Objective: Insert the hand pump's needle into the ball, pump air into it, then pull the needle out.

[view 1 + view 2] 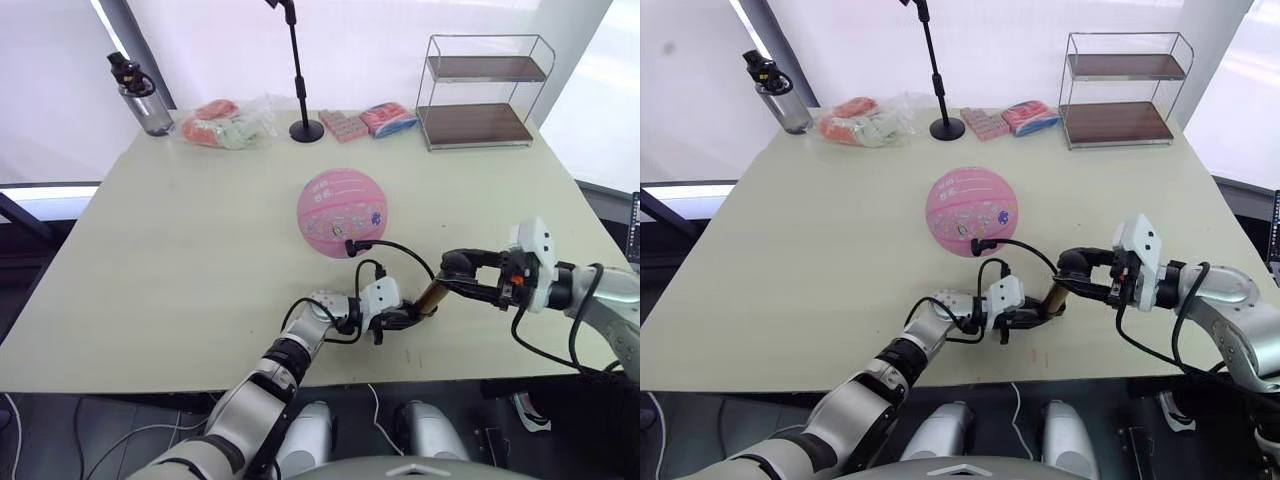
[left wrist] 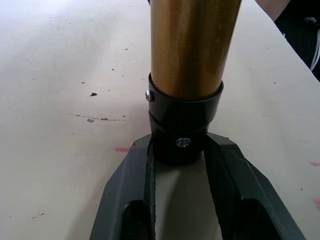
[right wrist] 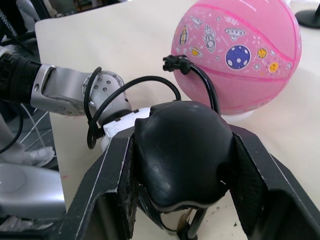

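The hose's end still hangs free in front of the ball, which rests round and full near the middle of the surface, so I judge the insertion step to be in hand rather than pumping. From the black fitting the thin hose loops back to the hand pump, which is held up at a slant between the two arms. The left hand is clamped on the pump's black end cap, and the right hand grips the rounded black handle at the other end. Once the needle is in the ball, I think, the right arm must draw the handle out and push it back along the pump's axis while the left holds the body steady, without tugging the hose. The left wrist view shows what the head views cannot: both fingers pressed against the cap below the gold barrel. The right wrist view shows most closely the fitting in front of the ball's skin beside the planet stickers.
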`<control>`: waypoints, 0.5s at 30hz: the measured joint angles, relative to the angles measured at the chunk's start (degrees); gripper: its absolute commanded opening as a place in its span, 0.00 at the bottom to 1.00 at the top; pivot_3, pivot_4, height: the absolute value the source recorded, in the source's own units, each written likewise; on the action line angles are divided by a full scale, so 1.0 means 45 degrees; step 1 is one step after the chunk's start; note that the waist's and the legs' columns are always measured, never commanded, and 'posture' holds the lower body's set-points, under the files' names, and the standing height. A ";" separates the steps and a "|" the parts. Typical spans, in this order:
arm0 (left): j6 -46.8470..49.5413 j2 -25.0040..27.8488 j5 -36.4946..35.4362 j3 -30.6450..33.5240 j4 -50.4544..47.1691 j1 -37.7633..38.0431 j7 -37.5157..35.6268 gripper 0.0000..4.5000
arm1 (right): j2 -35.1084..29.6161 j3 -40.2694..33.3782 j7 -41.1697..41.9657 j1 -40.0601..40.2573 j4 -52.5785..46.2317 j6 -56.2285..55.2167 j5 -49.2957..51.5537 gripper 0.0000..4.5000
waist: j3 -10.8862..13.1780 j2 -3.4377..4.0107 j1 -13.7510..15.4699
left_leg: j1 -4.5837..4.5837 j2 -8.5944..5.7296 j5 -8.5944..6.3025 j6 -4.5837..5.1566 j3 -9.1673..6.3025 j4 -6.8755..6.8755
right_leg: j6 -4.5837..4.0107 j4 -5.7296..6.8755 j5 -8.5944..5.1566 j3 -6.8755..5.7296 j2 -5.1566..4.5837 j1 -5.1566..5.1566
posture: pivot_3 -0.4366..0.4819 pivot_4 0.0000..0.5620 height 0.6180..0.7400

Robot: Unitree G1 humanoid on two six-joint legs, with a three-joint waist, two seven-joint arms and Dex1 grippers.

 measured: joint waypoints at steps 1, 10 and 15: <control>-0.0002 -0.0025 -0.0009 0.0001 -0.0003 -0.0012 -0.0023 0.24 | -0.0163 -0.0059 0.0046 -0.0227 0.0016 0.0310 0.0218 0.42 | 0.0016 0.0009 0.0020 | -0.0002 -0.0001 0.0000 0.0000 0.0000 0.0000 | 0.0000 0.0000 0.0000 0.0000 -0.0001 -0.0002 | 0.48 0.27 0.93; -0.0008 -0.0055 -0.0032 0.0024 -0.0013 -0.0059 -0.0070 0.24 | -0.1772 -0.1808 0.0359 -0.2990 0.0010 0.3230 0.3206 0.42 | 0.0095 0.0047 0.0048 | -0.0014 -0.0009 0.0001 0.0001 -0.0005 0.0004 | 0.0000 -0.0003 0.0001 -0.0003 -0.0007 -0.0006 | 0.48 0.27 0.93; -0.0010 -0.0055 -0.0034 0.0042 -0.0013 -0.0071 -0.0096 0.24 | -0.2411 -0.2654 0.0104 -0.4700 0.0229 0.4556 0.4697 0.42 | 0.0105 0.0062 0.0045 | -0.0018 -0.0009 0.0001 0.0001 -0.0002 0.0006 | 0.0000 -0.0003 0.0001 -0.0002 -0.0008 -0.0009 | 0.48 0.27 0.93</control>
